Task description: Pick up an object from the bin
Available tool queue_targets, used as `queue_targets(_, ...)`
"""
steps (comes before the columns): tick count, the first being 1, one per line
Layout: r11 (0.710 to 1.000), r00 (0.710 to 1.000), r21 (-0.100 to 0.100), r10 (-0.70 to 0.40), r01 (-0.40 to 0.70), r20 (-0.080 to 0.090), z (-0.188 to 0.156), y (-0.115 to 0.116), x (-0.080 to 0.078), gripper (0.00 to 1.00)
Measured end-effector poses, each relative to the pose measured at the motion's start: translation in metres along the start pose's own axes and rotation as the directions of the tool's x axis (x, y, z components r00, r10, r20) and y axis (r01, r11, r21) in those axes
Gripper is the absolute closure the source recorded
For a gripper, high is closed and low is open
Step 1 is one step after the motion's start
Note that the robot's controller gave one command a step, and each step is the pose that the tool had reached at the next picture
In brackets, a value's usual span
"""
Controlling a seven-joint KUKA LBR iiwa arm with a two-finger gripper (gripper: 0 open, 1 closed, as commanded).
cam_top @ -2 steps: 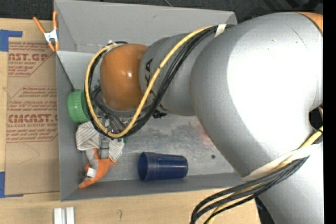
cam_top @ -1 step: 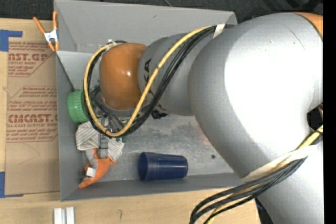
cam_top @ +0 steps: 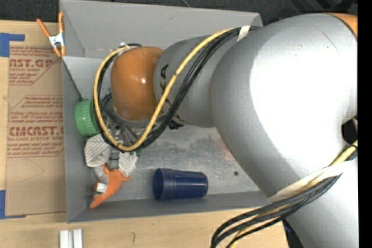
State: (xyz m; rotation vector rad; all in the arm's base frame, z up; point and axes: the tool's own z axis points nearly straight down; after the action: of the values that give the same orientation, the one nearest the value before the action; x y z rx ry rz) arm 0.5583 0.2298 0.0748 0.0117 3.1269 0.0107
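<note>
Gripper [cam_top: 118,149] low at left side of bin [cam_top: 157,21], under orange wrist cover; grip state cannot be told. Directly below it: white-grey patterned cloth piece [cam_top: 96,154]. Just beyond, touching cloth: orange plastic piece [cam_top: 111,185]. Beside: green round cap [cam_top: 85,118]. Farther off: dark blue cup [cam_top: 180,184], on its side.

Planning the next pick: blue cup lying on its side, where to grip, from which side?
Probably mid-body on the blue cup, from straight above, closing across its round sides: it lies lengthwise left to right, with bare floor on its far side. The bin wall on its near side is close, so clearance looks tight.
</note>
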Motion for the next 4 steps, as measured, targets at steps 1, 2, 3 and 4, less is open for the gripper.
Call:
queue_targets(1, 1.000, 1.000, 0.000, -0.003, 0.003, 0.001, 0.000, 0.000, 0.000, 1.00)
queue_targets(2, 1.000, 1.000, 0.001, -0.003, 0.003, -0.003, -0.004, 0.000, 0.001, 1.00)
queue_targets(3, 1.000, 1.000, 0.005, -0.003, 0.003, -0.014, -0.023, -0.001, 0.004, 1.00)
queue_targets(4, 1.000, 1.000, 0.004, -0.003, 0.004, -0.011, -0.044, 0.000, 0.002, 1.00)
